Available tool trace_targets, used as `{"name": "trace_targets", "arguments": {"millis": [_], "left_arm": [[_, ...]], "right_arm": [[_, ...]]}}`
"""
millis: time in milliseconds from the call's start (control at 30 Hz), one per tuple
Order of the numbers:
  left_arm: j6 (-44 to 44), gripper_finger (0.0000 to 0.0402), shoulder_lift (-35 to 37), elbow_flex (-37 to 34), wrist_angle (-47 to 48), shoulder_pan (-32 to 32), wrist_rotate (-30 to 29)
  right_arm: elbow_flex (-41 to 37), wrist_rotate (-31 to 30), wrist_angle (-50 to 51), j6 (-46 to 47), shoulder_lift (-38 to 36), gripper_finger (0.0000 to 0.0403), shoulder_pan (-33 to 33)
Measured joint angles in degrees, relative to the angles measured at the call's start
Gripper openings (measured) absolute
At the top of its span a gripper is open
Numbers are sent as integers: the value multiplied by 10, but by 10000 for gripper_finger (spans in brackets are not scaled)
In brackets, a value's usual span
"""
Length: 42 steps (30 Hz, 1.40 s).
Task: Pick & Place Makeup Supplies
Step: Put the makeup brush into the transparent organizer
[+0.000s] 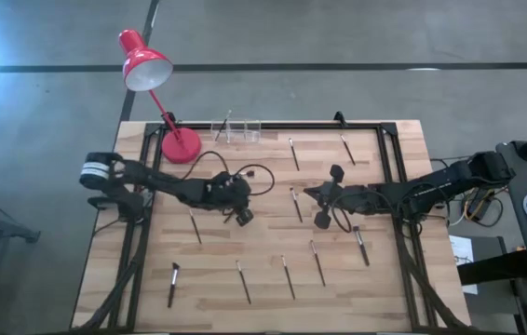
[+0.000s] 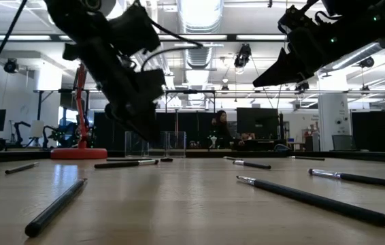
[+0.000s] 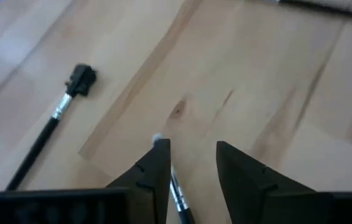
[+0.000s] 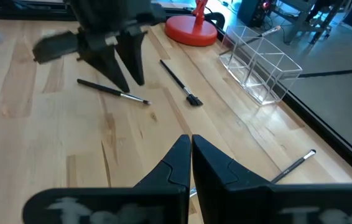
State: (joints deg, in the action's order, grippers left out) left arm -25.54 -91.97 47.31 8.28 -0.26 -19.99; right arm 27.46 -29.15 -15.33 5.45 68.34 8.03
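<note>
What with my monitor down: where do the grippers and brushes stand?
Left gripper open, low over one makeup brush. Right gripper shut, empty, mid-air. Other brushes scattered; nothing blocking.

Arms: 2, showing dark jointed links — black cables looping along them.
Left arm [image 1: 142,177]: wearing a white band.
Fingers [image 3: 154,171]: showing black, wedge-shaped.

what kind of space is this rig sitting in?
Looks like a robotics lab or open workshop hall. The low view shows an exposed ceiling with strip lights, workstations with a seated person far behind, and a red desk lamp on the wooden table. The floor is bare concrete.
</note>
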Motion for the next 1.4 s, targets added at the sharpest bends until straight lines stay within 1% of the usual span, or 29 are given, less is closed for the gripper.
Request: {"name": "trace_targets", "arguments": {"millis": [100, 333, 500, 767, 833, 900, 1067, 1200, 1267, 1400], "left_arm": [[0, 124, -25, 19, 13, 10, -3], [-6, 124, -49, 24, 14, 42, -4], [-5, 124, -63, 23, 5, 47, 20], [-6, 122, -75, 23, 4, 51, 20], [-2, 112, -75, 23, 3, 52, 21], [1, 91, -75, 23, 6, 52, 23], [19, 14, -74, 23, 13, 53, 9], [31, 5, -64, 20, 23, 53, -55], [35, 3, -45, 20, 17, 54, -81], [48, 2, 2, 19, -4, 53, -104]], "right_arm": [[0, 0, 0, 0, 0, 9, 0], [0, 0, 0, -1, 0, 9, 0], [0, 0, 0, -1, 0, 9, 0], [0, 0, 0, -1, 0, 9, 0], [0, 0, -1, -1, 0, 9, 0], [0, 0, -1, -1, 0, 9, 0], [0, 0, -1, -1, 0, 9, 0], [0, 0, -1, -1, 0, 8, 0], [0, 0, -1, -1, 0, 9, 0], [0, 0, 0, -3, 0, 9, 0]]}}
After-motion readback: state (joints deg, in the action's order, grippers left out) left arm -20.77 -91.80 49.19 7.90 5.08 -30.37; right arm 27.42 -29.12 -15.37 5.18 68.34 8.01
